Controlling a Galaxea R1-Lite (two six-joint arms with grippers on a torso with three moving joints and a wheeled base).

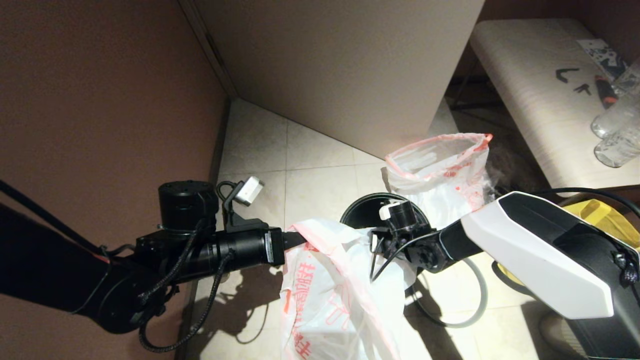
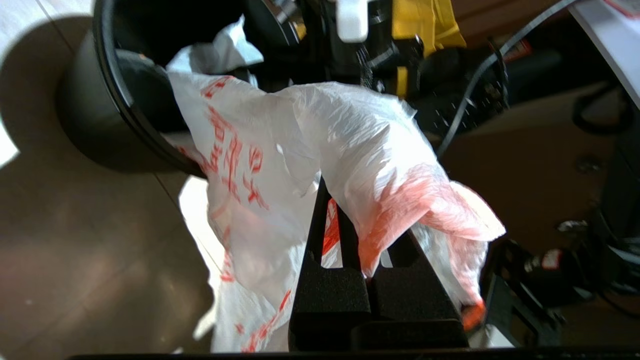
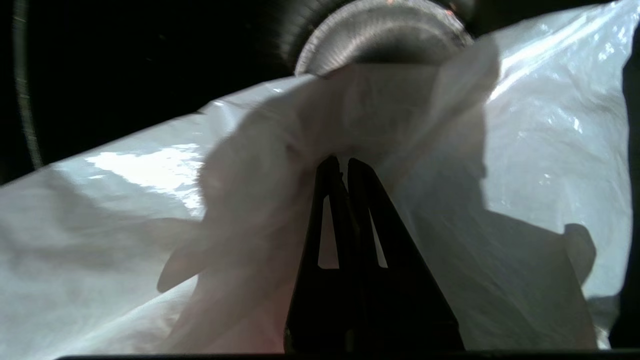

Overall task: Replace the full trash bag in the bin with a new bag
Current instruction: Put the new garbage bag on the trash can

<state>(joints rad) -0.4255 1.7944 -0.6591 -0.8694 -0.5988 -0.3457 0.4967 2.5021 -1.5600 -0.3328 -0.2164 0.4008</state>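
Head view: my two arms meet over the floor in front of me, both on the new bag (image 1: pixel 325 295), a slack white film bag with red print and a red-orange hem that hangs down between them toward the tiles. My left claw (image 1: pixel 300 239) reaches in from the left and is buried in the bag's upper edge; my right claw (image 1: pixel 374 250) comes in from the right and is hidden there behind my wrist and the film.

In the left wrist view my left claw (image 2: pixel 336 200) is pressed together, pinching a gathered fold of the new bag (image 2: pixel 350 150) near its red-orange hem. Beyond it, part of the film drapes over the rim of the bin (image 2: pixel 100 130).

In the right wrist view my right claw (image 3: pixel 340 167) is likewise closed, its tips nipped on a bunched fold of the new bag (image 3: pixel 525 165), with the dark inside of the bin (image 3: pixel 380 30) beyond.

The bin (image 1: pixel 362 210) stands on the floor just behind the bag. Its thin grey hoop (image 1: pixel 477 300) lies loose on the tiles beneath my right arm. The full trash bag (image 1: pixel 442 175) stands upright on the floor just behind the bin, mouth open. A yellow tote (image 1: pixel 602 212) peeks out past my right forearm, and a tabletop (image 1: pixel 530 85) at the far right carries clear bottles (image 1: pixel 617 132).
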